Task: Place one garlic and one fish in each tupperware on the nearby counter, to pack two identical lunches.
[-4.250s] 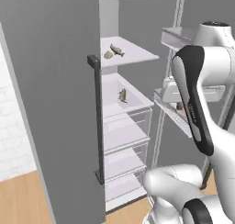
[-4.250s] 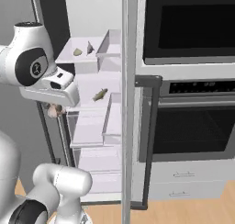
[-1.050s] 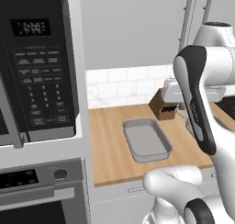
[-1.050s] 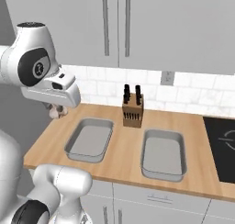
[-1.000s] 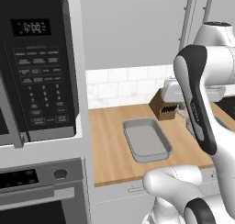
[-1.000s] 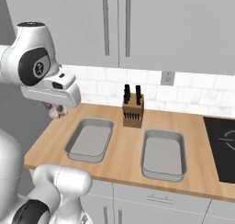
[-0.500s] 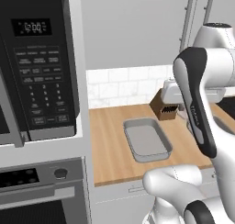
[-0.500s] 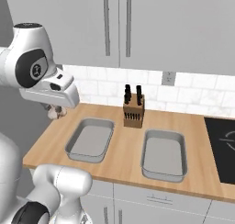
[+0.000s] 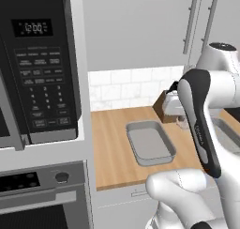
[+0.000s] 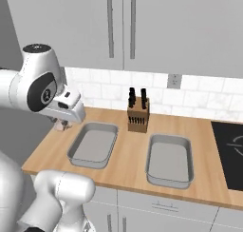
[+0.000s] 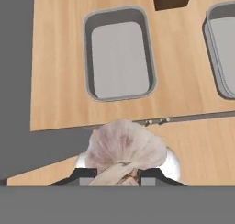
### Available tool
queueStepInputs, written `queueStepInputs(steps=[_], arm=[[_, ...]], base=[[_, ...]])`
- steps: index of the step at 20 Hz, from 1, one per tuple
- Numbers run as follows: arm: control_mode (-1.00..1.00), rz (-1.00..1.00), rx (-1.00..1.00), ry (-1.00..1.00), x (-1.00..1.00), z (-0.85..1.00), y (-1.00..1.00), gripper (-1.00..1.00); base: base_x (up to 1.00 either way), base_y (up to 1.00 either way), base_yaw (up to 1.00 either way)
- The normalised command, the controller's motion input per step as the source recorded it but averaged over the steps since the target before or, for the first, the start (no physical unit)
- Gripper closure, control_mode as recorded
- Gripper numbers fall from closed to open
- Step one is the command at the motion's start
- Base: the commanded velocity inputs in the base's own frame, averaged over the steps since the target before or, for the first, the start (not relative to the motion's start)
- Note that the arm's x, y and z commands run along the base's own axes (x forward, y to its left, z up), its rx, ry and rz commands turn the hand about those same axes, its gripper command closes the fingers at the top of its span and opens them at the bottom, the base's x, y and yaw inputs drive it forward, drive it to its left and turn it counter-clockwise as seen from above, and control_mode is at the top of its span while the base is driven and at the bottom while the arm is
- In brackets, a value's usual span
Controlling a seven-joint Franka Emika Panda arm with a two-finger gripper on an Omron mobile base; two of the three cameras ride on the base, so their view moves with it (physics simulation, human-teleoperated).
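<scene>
**Garlic held in the claw above the counter's left end**

The claw (image 11: 123, 175) is clamped on a knobbly pinkish-white garlic bulb (image 11: 125, 147), its papery skin streaked with faint mauve and bulging out past both dark fingertips. In the right base view the claw (image 10: 60, 125) hangs over the left end of the light brown wooden counter (image 10: 209, 176), just left of the nearer shallow grey rectangular tupperware tray (image 10: 93, 144).

Seen from the hand, that tray (image 11: 120, 53) lies ahead of the bulb with nothing in it, its rounded corners and wide flat rim plain to see. A second alike grey tray (image 10: 170, 160) sits beside it to the right, apart from the first. Between them, nearer the white tiled wall, stands a brown wooden knife block (image 10: 138, 114) with dark handles.
</scene>
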Motion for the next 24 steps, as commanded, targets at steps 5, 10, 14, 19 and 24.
queueStepInputs(steps=[5, 10, 14, 19, 24], arm=[[-1.00, -0.05, 0.07, -0.11, 0.81, -0.59, 0.04, 1.00], [-1.00, -0.03, 0.00, 0.17, 1.00, -0.21, 0.00, 1.00], [-1.00, -0.01, -0.07, 0.23, 1.00, -0.71, -0.01, 1.00], [-1.00, 0.00, -0.09, 0.12, 0.91, -0.92, 0.00, 1.00], [-1.00, 0.00, 0.00, 0.25, 0.92, -0.59, -0.02, 1.00]], base=[[0.00, 0.00, 0.00], [0.00, 0.00, 0.00], [0.00, 0.00, 0.00], [0.00, 0.00, 0.00], [0.00, 0.00, 0.00]])
